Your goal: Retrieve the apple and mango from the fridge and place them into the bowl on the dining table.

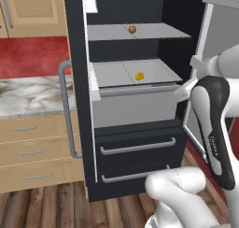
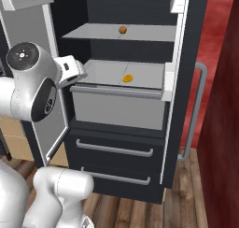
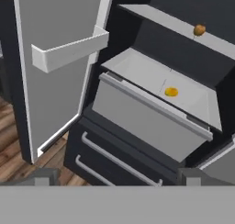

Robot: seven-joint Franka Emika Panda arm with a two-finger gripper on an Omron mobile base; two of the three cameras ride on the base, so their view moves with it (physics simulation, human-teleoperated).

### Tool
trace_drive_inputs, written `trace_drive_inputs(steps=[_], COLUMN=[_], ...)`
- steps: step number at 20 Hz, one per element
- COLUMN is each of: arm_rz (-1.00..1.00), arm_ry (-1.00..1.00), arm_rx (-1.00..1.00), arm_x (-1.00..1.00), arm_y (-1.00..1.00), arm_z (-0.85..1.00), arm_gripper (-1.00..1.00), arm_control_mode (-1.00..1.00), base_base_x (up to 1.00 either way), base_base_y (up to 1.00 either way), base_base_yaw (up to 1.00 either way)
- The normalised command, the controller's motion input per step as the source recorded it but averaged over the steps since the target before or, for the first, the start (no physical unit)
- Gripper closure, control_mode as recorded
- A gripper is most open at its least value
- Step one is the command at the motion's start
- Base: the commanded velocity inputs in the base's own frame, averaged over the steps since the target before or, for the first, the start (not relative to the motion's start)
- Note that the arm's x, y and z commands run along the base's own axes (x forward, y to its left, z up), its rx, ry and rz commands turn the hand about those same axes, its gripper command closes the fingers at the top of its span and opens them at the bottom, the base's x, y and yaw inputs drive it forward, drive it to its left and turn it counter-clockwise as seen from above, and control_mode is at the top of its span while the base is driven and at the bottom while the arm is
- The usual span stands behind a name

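The tool (image 3: 114, 177) hangs in front of the open fridge (image 1: 135, 143), its two tips spread wide apart and holding nothing. Nearest are the two lower drawers (image 2: 114, 150) with their grey bar handles. Above them, the mango (image 1: 139, 76) sits on the grey lower shelf (image 1: 116, 73). Further up and back, a small brownish-orange fruit (image 1: 132, 29) rests on the upper shelf (image 1: 154, 32).
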Motion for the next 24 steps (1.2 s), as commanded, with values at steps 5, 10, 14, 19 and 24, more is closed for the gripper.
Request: trace_drive_inputs(steps=[5, 10, 14, 19, 24], arm_rz=[-0.12, -0.05, 0.00, 0.00, 0.00], arm_ry=[0.00, -0.01, -0.02, 0.00, 0.00], arm_rx=[0.00, 0.00, 0.00, 0.00, 0.00], arm_x=[-0.51, -0.46, -0.18, 0.00, 0.00], arm_y=[0.01, -0.02, -0.04, 0.00, 0.00], arm_z=[-0.11, -0.12, -0.01, 0.00, 0.00], arm_gripper=[-1.00, -1.00, -1.00, -1.00, -1.00], arm_control_mode=[-1.00, -1.00, 1.00, 1.00, 1.00], base_base_x=[0.00, 0.00, -0.10, 0.05, 0.51], base_base_y=[0.00, 0.00, -0.01, -0.01, 0.00], base_base_yaw=[0.00, 0.00, 0.00, 0.00, -0.03])
